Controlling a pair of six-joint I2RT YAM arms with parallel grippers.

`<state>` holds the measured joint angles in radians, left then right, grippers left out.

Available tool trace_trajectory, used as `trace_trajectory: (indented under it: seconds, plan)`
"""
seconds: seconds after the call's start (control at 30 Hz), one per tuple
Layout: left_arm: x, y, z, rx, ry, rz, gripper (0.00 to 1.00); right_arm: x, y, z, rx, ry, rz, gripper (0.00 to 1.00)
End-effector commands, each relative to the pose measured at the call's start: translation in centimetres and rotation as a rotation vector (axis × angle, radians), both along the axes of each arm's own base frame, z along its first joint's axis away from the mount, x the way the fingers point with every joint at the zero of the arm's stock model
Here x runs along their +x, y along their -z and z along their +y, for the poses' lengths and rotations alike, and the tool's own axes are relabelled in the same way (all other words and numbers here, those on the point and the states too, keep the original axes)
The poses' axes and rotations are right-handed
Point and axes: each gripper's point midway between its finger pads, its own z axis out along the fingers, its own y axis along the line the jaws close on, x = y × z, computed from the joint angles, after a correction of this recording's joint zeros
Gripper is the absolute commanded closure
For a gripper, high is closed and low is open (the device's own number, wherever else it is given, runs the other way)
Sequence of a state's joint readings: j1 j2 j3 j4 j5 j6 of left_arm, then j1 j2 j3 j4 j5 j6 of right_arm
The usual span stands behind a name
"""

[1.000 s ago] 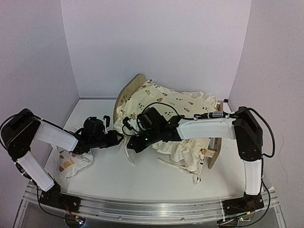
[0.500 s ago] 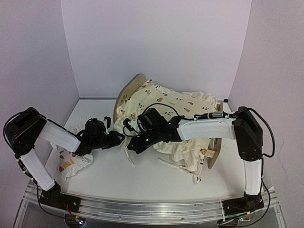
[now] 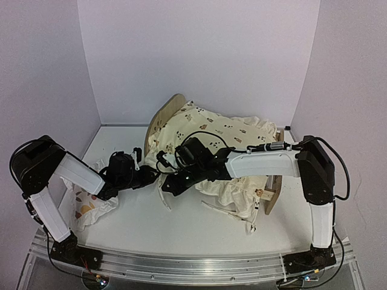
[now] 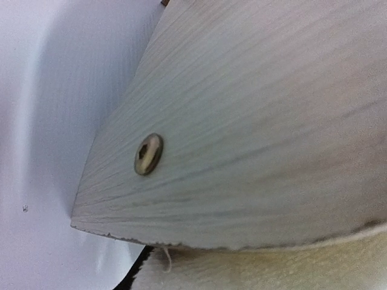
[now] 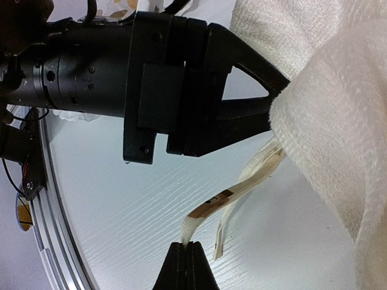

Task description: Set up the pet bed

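The pet bed's light-wood arched headboard (image 3: 164, 113) stands at the left, and its low footboard (image 3: 271, 194) is at the right. The cream ruffled cushion (image 3: 211, 130) is draped over the frame and hides the striped base. My right gripper (image 3: 172, 185) is shut on one of the cushion's ties (image 5: 192, 228) just above the table; a second tie (image 5: 225, 226) hangs loose beside it. My left gripper (image 3: 148, 176) reaches to the cushion's edge by the headboard's foot. The left wrist view shows only close wood (image 4: 254, 121) and fabric (image 4: 272, 269). Its fingertips are buried in the cushion (image 5: 326, 121).
The small white pillow with orange-brown prints (image 3: 91, 205) lies at the left under my left arm. More ties (image 3: 233, 214) trail on the table in front of the bed. White walls close in at the back and both sides.
My left arm has shifted right and pushed its gripper closer to the headboard and cushion edge. My right gripper still holds the tie in about the same place.
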<state>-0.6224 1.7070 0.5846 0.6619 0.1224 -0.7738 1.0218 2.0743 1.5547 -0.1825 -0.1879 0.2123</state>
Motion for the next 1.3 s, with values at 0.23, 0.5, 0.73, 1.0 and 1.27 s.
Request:
trace_trajectory:
  seconds: [0.23,0.5,0.73,1.0,1.27]
  plan:
    - [0.7,-1.4,-0.6,-0.069,-0.004,-0.035,0.98,-0.6,-1.7,0.4,0.039,-0.018,0.003,1.00]
    - [0.1,-1.5,0.2,-0.043,-0.010,-0.031,1.00,-0.2,-1.8,0.1,0.029,-0.003,-0.025,1.00]
    - [-1.4,-2.3,1.7,0.008,-0.018,-0.029,1.00,2.1,-0.9,1.2,0.006,0.063,-0.070,1.00]
    - [-2.0,-2.5,1.9,0.018,-0.002,-0.032,1.00,5.4,-0.8,3.2,0.009,0.138,-0.148,1.00]
    - [-2.5,-3.3,2.1,0.011,0.010,-0.042,1.00,8.0,0.3,3.3,-0.023,0.246,-0.218,1.00]
